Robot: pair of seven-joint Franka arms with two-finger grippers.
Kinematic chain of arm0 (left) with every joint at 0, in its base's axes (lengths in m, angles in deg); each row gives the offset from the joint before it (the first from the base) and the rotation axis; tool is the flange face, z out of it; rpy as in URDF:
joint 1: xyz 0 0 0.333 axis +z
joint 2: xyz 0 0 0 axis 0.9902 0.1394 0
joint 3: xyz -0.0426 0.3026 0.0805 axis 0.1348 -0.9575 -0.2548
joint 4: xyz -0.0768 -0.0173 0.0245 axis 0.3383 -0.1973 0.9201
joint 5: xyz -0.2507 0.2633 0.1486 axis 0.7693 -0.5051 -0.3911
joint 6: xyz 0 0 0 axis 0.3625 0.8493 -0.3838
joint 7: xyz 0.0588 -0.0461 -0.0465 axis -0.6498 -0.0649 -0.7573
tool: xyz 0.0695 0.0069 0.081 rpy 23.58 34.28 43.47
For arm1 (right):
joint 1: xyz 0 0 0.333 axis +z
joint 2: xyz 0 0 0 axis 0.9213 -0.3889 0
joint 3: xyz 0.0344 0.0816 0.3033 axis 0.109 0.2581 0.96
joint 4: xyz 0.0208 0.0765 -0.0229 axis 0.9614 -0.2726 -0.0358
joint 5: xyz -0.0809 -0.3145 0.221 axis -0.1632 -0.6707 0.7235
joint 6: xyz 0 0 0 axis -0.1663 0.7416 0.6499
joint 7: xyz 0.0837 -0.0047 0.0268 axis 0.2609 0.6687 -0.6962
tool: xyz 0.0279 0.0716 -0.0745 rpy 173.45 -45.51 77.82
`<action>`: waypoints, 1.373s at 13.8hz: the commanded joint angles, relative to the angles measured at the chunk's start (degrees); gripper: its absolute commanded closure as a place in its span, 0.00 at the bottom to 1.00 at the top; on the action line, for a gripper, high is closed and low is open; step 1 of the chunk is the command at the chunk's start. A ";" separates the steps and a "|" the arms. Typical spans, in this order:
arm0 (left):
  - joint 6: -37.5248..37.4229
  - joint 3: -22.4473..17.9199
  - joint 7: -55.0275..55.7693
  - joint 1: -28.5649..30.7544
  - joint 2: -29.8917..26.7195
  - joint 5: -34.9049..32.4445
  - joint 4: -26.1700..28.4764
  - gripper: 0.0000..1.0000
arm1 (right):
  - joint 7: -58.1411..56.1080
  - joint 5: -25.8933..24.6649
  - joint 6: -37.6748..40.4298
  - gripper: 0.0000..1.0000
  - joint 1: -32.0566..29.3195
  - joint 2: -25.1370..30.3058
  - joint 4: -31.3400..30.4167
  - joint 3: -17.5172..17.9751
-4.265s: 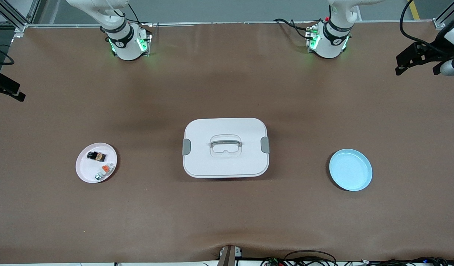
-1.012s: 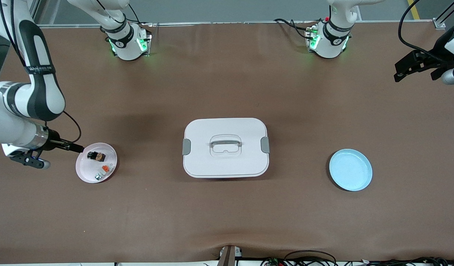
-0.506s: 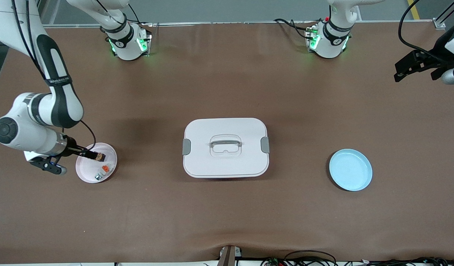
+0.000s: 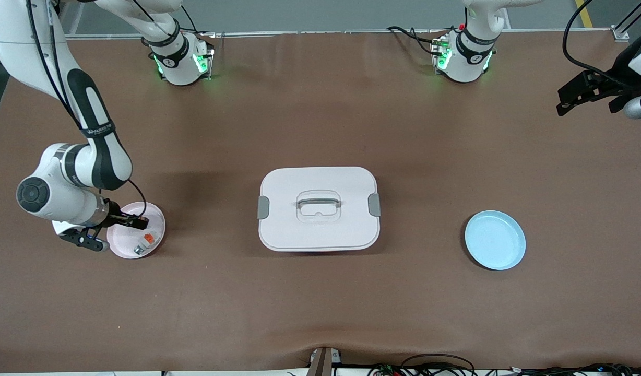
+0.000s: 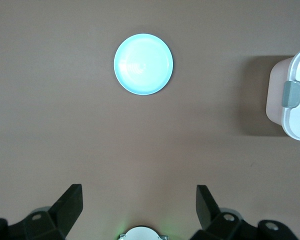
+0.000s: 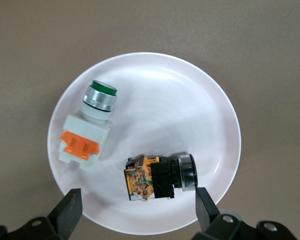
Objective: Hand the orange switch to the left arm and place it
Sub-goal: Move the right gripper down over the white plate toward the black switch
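The orange switch (image 6: 157, 177), black-bodied with an orange-brown end, lies on its side on a pale pink plate (image 6: 155, 105) toward the right arm's end of the table. My right gripper (image 6: 138, 210) hangs open just over the plate (image 4: 157, 227), its fingers (image 6: 70, 209) wide apart on either side of the switch and touching nothing. In the front view the right gripper (image 4: 134, 221) covers most of the switch. The white lidded box (image 4: 318, 209) stands mid-table. My left gripper (image 5: 138, 205) is open and empty, and the left arm waits high over its end of the table (image 4: 581, 94).
A white-grey switch (image 6: 90, 125) with a green button and an orange part lies on the same pink plate, nearer the front camera. A light blue plate (image 4: 495, 239) sits empty toward the left arm's end. The box (image 5: 295, 95) shows at the edge of the left wrist view.
My right arm has swung in toward the box, carrying its open gripper down from high above the table to over the orange switch. The left arm has not moved.
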State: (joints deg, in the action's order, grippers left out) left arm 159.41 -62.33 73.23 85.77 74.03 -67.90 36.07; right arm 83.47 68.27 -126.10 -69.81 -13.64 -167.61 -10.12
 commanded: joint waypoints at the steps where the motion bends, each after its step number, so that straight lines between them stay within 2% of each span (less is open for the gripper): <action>1: -0.42 0.26 0.99 -0.18 0.15 0.74 -0.58 0.00 | -2.08 -1.37 0.17 0.00 -0.91 -1.81 1.42 0.32; 6: -0.41 0.26 0.99 -0.09 0.15 0.82 -0.58 0.00 | -5.51 -1.90 0.08 0.00 -1.70 -3.13 1.86 0.23; 19: -0.33 0.17 0.82 0.26 0.15 0.91 -0.85 0.00 | -5.60 -1.90 -0.62 0.00 -2.32 -4.63 1.86 0.32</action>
State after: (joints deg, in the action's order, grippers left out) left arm 159.41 -62.20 73.23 85.79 74.03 -67.90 36.07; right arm 78.08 67.53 -126.66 -71.34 -17.47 -166.85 -10.38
